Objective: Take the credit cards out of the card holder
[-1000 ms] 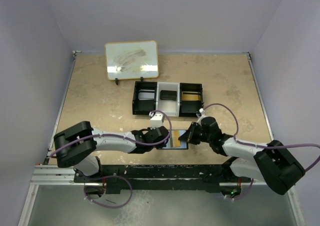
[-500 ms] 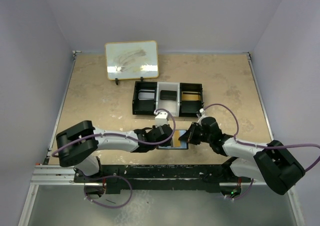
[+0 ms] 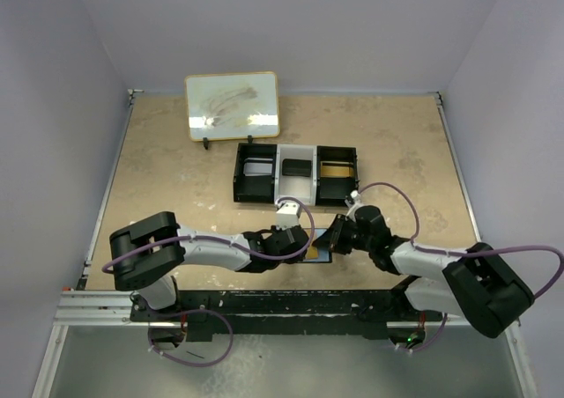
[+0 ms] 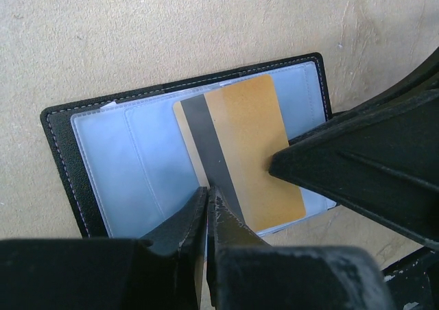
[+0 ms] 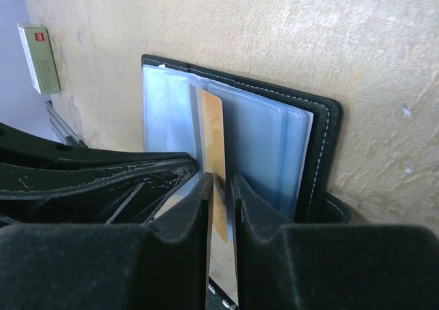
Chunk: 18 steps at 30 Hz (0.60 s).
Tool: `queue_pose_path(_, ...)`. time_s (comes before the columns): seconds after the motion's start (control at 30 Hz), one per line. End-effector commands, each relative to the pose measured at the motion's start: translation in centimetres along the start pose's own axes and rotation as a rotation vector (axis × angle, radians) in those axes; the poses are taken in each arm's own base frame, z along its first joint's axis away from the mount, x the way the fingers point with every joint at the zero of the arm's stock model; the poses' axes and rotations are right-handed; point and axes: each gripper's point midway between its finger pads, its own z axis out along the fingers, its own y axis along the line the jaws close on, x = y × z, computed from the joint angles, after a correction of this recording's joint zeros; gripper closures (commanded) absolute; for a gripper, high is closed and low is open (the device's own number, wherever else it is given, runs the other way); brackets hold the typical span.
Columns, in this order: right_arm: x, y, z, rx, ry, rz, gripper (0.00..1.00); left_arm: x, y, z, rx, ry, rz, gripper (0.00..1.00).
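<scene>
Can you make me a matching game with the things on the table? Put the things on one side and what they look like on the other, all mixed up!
Things:
1. holder
2. card
3. tray
4. board

Looks:
A. white and smudged, standing at the back
B. gold with a dark stripe
C. black with a stitched edge, lying open
D. black and white, three compartments

Pairs: 1-C, 2-B, 3-D, 4-A
</scene>
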Motion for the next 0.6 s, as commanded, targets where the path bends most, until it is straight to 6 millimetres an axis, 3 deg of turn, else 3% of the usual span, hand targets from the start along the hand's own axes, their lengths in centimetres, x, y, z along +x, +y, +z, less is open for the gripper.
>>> queue_pose_path(0.0, -0.3, 1.7, 0.5, -0.08, 0.013, -0.029, 0.8, 2.0, 1.7, 0.0, -0.047, 0.054, 0.034, 1.0)
queue_pose_path(0.3, -0.5, 1.9, 1.3, -0.093, 0.029, -0.045, 0.83, 1.8, 1.8, -0.3, -0.052, 0.046, 0.034, 1.0)
queue_pose_path(0.5, -0.8, 1.6, 1.3, -0.063, 0.022, -0.052, 1.0, 1.5, 2.0, -0.4, -0.066, 0.039, 0.039, 1.0)
queue_pose_path(0.57, -1.2, 1.3, 0.9, -0.026, -0.001, -0.057, 1.0, 1.4, 2.3, -0.5, -0.074, 0.034, 0.04, 1.0)
